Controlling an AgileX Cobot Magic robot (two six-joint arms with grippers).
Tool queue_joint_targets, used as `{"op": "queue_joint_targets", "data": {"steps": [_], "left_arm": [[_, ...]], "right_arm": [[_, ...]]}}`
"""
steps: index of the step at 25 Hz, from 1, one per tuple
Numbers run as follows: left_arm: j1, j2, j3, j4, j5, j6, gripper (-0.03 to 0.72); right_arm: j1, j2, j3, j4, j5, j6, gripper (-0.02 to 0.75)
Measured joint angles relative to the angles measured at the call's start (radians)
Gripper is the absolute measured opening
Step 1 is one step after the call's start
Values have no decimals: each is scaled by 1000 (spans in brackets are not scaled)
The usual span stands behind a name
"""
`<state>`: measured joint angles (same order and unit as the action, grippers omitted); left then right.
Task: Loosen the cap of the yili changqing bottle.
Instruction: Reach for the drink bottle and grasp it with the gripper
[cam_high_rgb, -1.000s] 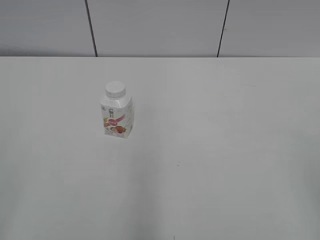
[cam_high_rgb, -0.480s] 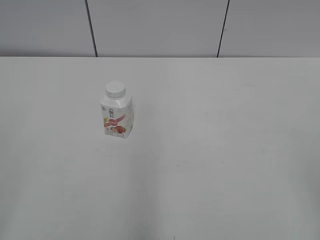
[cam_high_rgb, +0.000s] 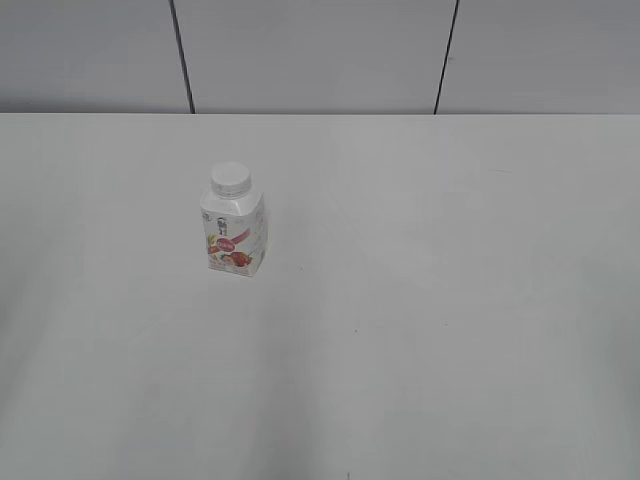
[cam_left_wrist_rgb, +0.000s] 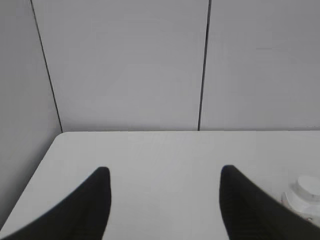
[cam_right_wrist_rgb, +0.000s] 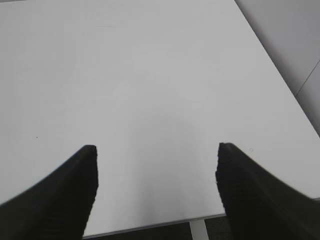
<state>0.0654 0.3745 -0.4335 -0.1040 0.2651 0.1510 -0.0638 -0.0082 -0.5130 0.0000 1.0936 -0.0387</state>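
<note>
The yili changqing bottle (cam_high_rgb: 235, 238) stands upright on the white table, left of centre in the exterior view, its pink-red label facing front. Its white cap (cam_high_rgb: 230, 179) sits on the neck. No gripper shows in the exterior view. In the left wrist view my left gripper (cam_left_wrist_rgb: 162, 172) is open and empty above the table, and the cap (cam_left_wrist_rgb: 306, 186) peeks in at the lower right edge, to the right of the right finger. In the right wrist view my right gripper (cam_right_wrist_rgb: 156, 149) is open and empty over bare table; the bottle is out of that view.
The white table (cam_high_rgb: 420, 300) runs back to a grey panelled wall (cam_high_rgb: 320, 50). The right wrist view shows the table's front edge (cam_right_wrist_rgb: 150, 224) and right edge near the gripper. The left wrist view shows the table's left edge (cam_left_wrist_rgb: 35, 172).
</note>
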Motion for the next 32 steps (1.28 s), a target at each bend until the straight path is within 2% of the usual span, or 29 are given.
{"op": "queue_joint_targets", "data": {"steps": [8, 17, 27, 32], "left_arm": [[-42, 263, 109, -15, -425, 0, 431], [-218, 625, 119, 15, -715, 0, 431], [-226, 1000, 118, 206, -1034, -9, 431], [-226, 1196, 118, 287, -1277, -136, 460]], "right_arm": [[0, 0, 0, 7, 0, 0, 584], [0, 0, 0, 0, -1, 0, 584], [0, 0, 0, 0, -1, 0, 583], [0, 0, 0, 0, -1, 0, 583]]}}
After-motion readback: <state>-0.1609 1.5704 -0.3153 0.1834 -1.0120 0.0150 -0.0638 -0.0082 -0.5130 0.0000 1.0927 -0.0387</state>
